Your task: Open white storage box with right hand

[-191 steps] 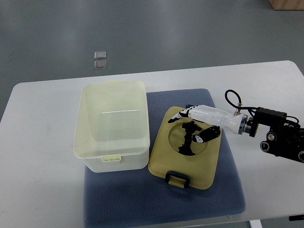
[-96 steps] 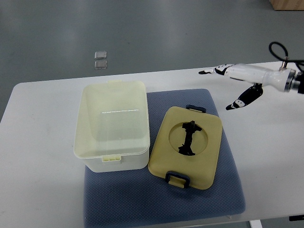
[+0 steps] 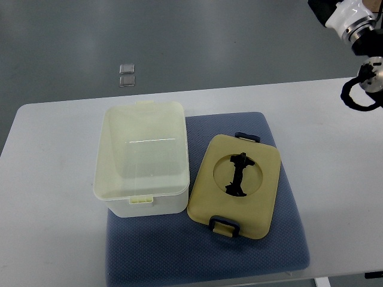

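The white storage box stands open and empty on the left part of a blue-grey mat. Its cream lid lies flat on the mat just right of the box, with a black handle in its round recess and dark latches at its near and far ends. My right arm shows only at the top right corner, raised well away from the lid. Its hand is cut off by the picture's edge.
The mat lies on a white table. A black cable loop hangs from the right arm over the table's far right corner. Two small clear squares lie on the grey floor beyond the table.
The right hand was over the lid's handle earlier. It lifted away up and to the right, and now only its wrist shows at the top right corner. Box and lid have not moved.
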